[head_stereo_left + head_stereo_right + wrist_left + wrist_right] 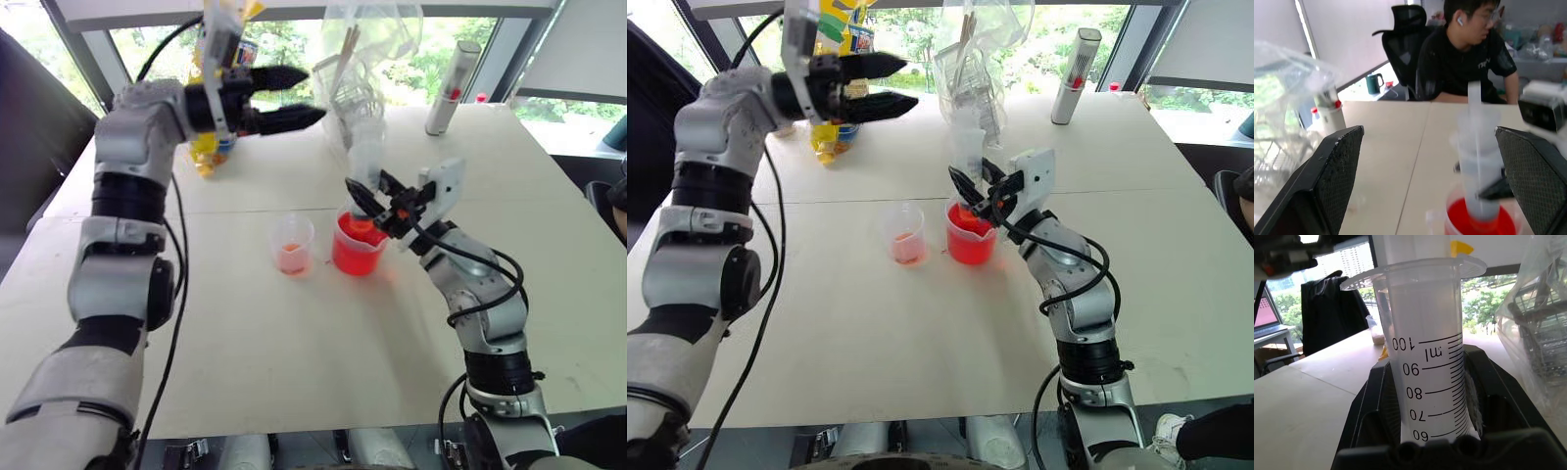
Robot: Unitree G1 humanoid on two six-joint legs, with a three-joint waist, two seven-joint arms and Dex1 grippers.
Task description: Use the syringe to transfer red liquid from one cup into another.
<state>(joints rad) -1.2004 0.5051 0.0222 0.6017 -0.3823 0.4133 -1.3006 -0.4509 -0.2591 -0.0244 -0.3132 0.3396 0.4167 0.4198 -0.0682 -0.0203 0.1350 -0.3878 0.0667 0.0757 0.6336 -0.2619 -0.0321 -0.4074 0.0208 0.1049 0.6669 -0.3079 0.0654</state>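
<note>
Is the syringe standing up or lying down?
Standing up: the syringe points straight down, its tip in the beaker's red liquid.

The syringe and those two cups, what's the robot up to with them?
The right gripper is shut on the syringe, holding it upright with its tip in the red liquid of the beaker. The left gripper hangs open, up and off to the left of the syringe, holding nothing. The small cup beside the beaker holds only a little red liquid. A person sits at the table's right side.
</note>
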